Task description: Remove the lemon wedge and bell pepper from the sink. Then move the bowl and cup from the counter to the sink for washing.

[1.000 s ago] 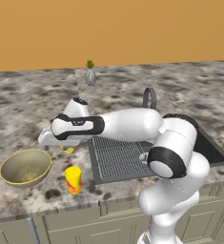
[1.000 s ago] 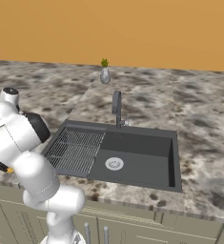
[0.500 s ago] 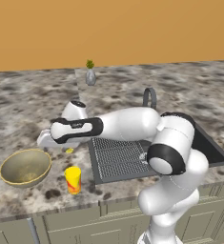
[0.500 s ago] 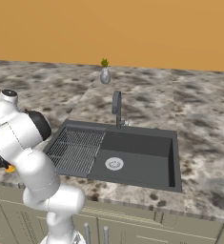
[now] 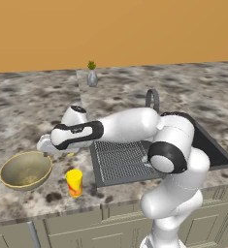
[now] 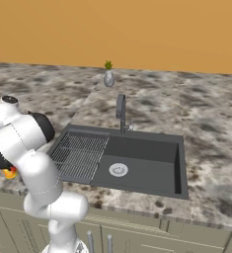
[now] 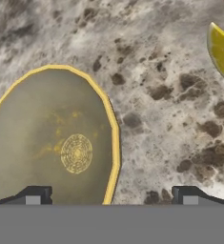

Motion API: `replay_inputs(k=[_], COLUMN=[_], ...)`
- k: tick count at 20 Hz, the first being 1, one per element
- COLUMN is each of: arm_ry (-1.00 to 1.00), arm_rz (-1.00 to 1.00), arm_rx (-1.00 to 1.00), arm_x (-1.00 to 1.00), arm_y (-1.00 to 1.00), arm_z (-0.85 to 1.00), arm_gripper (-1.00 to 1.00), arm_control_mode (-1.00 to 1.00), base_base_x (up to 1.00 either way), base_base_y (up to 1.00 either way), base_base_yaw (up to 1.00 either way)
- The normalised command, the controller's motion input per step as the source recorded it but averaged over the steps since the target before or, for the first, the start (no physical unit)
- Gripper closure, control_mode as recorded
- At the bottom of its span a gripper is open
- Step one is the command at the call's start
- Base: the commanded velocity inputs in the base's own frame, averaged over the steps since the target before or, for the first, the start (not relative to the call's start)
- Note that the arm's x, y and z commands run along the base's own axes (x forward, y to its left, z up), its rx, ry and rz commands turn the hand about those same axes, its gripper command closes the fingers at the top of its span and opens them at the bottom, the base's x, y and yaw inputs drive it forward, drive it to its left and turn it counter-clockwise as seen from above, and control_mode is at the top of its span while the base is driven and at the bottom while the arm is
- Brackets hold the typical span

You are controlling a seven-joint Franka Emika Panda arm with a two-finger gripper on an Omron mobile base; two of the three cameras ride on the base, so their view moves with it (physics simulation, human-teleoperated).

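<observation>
Looking down thru the hand view, you've got the bowl [image 7: 51, 143] at abt 9 o'clock, rim up, speckled olive-gold inside w/ a ring pattern at the bottom. The gripper [image 7: 111, 196] has its tips spread wide apart, nothing btwn them; the left tip sits over the bowl's inside, the right tip over bare counter [image 7: 170, 109], so the rim passes btwn the two. A yellow curved shape at 2 o'clock, cut by the frame edge; can't tell what it is.

Left base view: your arm reaches across from the lower right toward 9 o'clock, w/ the gripper [image 5: 46, 144] low over the counter [image 5: 33, 106], just above the bowl's [image 5: 25, 169] far rim. Cup [image 5: 74, 182] stands upright at the bowl's 3 o'clock, just beside it, not touching; orange-red mark faces the camera. Both sit on the counter near the front edge, left of the sink [image 5: 125, 160]. A bit of yellow shows under the forearm btwn bowl and drainboard; too small to name.

Right base view: sink [image 6: 137, 160] basin dark grey, drain ring near mid-floor, ribbed drainboard on its 9 o'clock side, faucet [image 6: 120, 112] at 12. Vase [image 6: 108, 77] w/ green sprig well back at 12 o'clock by the wall. A sliver of the cup [image 6: 10, 173] peeks out behind the arm at 9 o'clock.
</observation>
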Motion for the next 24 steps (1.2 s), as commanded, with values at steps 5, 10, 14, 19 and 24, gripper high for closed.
replay_inputs(k=[5,10,14,19,24], arm_ry=[0.01,0.01,0.02,0.0,0.0], arm_rz=[0.0,0.0,0.0,0.0,0.0], arm_rx=[0.0,0.0,0.0,0.0,-0.01], arm_x=[0.05,0.07,0.06,0.09,0.11], arm_y=[0.02,0.06,0.12,0.12,0.12], arm_z=[-0.13,-0.13,-0.17,-0.15,-0.14], arm_gripper=[-1.0,-1.0,-1.0,-1.0,-1.0], arm_control_mode=[-1.0,-1.0,-1.0,-1.0,-1.0], base_base_x=[0.0,0.0,0.0,0.0,0.0], base_base_y=[0.0,0.0,0.0,0.0,0.0], base_base_yaw=[0.0,0.0,0.0,0.0,0.0])
